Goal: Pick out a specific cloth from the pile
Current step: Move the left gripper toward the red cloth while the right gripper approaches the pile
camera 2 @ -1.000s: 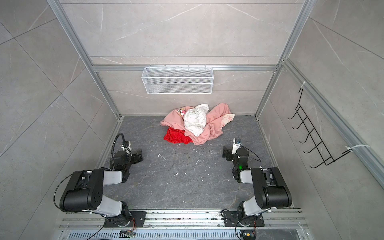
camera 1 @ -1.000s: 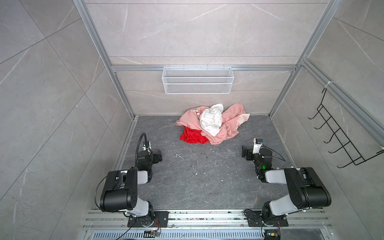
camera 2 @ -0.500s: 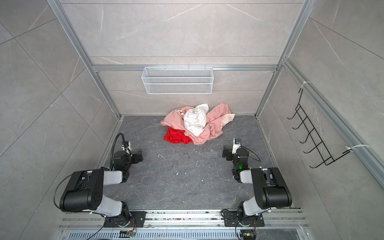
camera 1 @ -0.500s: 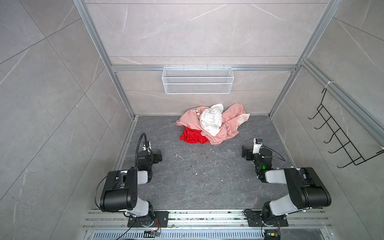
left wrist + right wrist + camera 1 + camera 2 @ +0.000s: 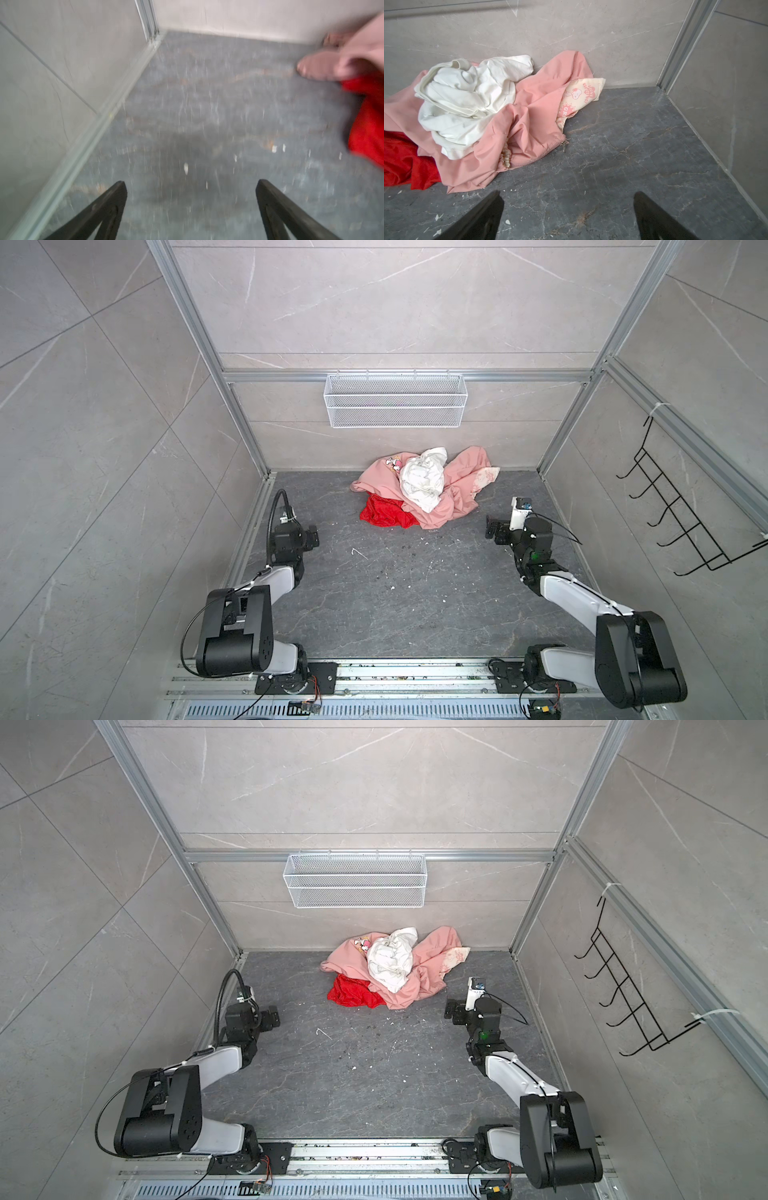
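**Red cloth not yet reached**

The cloth (image 5: 384, 513), bright red, thin and crumpled, lies on the floor (image 5: 395, 593) at the left front of the pile (image 5: 440, 512). It is partly tucked under the pink garment (image 5: 465, 477). Both arms look ready to reach. The left gripper (image 5: 190, 182) is nearer, spread wide and empty, as is the right gripper (image 5: 569, 194). The next move should pinch exposed red only, clear of the pink.
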`<state>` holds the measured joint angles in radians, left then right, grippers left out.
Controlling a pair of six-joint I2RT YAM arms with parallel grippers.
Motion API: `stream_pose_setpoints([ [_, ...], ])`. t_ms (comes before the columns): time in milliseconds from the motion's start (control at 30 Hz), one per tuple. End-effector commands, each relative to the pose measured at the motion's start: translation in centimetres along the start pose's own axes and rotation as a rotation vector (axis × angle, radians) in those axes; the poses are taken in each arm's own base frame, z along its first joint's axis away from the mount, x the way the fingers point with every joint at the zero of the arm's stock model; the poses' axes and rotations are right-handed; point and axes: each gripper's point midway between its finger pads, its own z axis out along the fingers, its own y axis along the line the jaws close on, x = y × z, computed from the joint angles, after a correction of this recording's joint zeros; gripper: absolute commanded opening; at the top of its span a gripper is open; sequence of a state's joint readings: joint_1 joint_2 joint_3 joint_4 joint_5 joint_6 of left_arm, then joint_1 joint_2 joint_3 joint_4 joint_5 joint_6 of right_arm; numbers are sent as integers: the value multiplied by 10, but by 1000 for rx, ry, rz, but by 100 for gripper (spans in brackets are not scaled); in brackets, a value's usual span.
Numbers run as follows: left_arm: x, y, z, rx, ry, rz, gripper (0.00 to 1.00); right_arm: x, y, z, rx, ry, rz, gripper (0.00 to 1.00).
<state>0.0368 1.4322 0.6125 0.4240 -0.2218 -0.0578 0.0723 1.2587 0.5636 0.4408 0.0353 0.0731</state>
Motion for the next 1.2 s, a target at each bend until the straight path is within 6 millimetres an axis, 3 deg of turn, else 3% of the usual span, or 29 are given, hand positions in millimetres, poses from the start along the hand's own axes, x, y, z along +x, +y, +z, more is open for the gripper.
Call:
stream_pose_setpoints([
  [0, -11, 2, -4, -18, 53, -51, 100, 10, 6, -5, -7, 94, 43, 100],
  [133, -22, -7, -3, 10, 114, -179, 100, 5, 25, -5, -66, 122, 64, 100],
  [367, -30, -57, -8, 150, 190, -262, 100, 12, 58, 2, -142, 163, 41, 100],
  [700, -19, -117, -16, 330, 383, -425, 97, 18, 117, 7, -252, 161, -43, 100],
  [1167, -16, -202, -12, 531, 507, -403, 85, 31, 195, 17, -416, 179, -162, 100],
])
